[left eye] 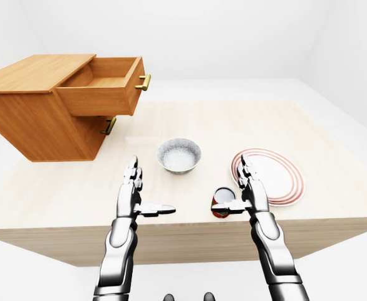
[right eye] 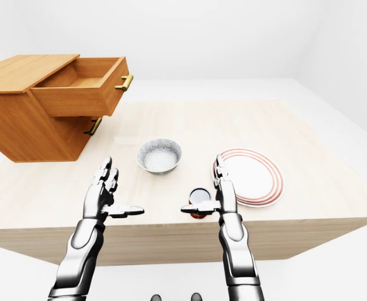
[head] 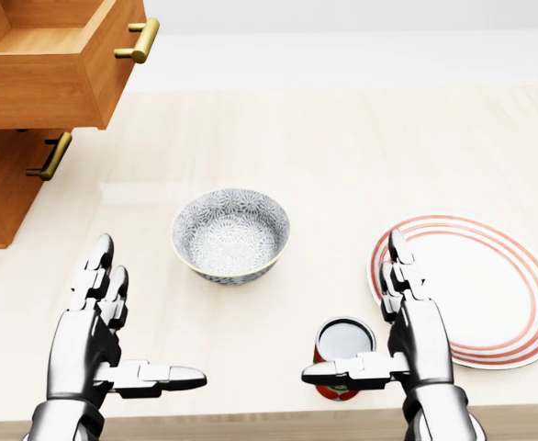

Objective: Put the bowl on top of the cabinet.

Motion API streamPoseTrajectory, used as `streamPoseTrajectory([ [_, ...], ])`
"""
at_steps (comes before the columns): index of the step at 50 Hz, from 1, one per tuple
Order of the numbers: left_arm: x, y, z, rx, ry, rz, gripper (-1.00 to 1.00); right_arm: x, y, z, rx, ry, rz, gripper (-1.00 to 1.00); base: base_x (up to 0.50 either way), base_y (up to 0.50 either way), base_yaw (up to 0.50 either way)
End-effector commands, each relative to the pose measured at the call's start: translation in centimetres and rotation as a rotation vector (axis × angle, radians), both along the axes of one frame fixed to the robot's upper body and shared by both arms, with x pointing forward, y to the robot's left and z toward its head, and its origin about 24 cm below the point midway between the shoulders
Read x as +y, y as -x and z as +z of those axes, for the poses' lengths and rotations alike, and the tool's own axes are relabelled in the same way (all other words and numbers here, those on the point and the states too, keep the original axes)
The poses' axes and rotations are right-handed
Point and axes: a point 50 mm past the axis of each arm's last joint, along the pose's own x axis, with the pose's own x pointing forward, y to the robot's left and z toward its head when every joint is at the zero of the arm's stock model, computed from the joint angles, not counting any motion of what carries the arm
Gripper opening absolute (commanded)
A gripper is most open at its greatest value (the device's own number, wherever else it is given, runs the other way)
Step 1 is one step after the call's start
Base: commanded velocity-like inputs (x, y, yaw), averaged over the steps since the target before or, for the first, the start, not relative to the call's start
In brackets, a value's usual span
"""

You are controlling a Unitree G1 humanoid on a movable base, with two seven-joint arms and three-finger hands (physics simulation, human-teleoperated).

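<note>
Head view looks down on the pale bench (head: 342, 147). The bowl (head: 230, 234) sits on it in the middle of the picture, right way up. It is not on the cabinet (left eye: 36, 119), which stands at the upper left of the bench. The cabinet's top drawer (left eye: 102, 91) is pulled out, and the one under it is shut. My left hand (head: 85, 344) is at the lower left and my right hand (head: 422, 344) is at the lower right. Both are open wide, with fingers (head: 99, 266) pointing up the picture and thumbs pointing in at each other. They hold nothing and do not touch the bowl. A red can (head: 342, 338) stands just beside my right thumb; I cannot tell if they touch. A plate (head: 489, 276) with red rings lies at the right, near my right hand.
</note>
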Motion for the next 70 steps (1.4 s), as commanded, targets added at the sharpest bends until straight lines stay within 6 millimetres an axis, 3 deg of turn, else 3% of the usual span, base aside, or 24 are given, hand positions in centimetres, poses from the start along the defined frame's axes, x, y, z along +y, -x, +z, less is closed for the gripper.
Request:
streamPoseTrajectory([
  [1, -0.3, 0.2, 0.1, 0.012, 0.012, -0.034, 1.00, -0.1, 0.1, 0.3, -0.001, -0.004, 0.000, 1.00, 0.18, 0.00, 0.00],
  [42, -0.7, 1.0, 0.7, -0.035, 0.005, -0.059, 1.00, 0.2, 0.3, 0.4, -0.012, 0.023, -0.004, 1.00, 0.49, 0.00, 0.00],
  [51, -1.3, 1.9, 0.5, -0.092, -0.166, -0.040, 1.00, 0.1, 0.3, 0.4, -0.029, 0.014, -0.002, 1.00, 0.00, 0.00, 0.00],
  [64, -1.9, 2.8, -2.0, -0.065, -0.604, 0.173, 1.00, 0.2, 0.3, 0.4, -0.032, 0.018, 0.004, 1.00, 0.00, 0.00, 0.00],
  [70, -2.1, 3.0, -2.7, -0.076, -0.695, 0.207, 1.00, 0.2, 0.3, 0.4, -0.033, 0.019, 0.005, 1.00, 0.00, 0.00, 0.00],
])
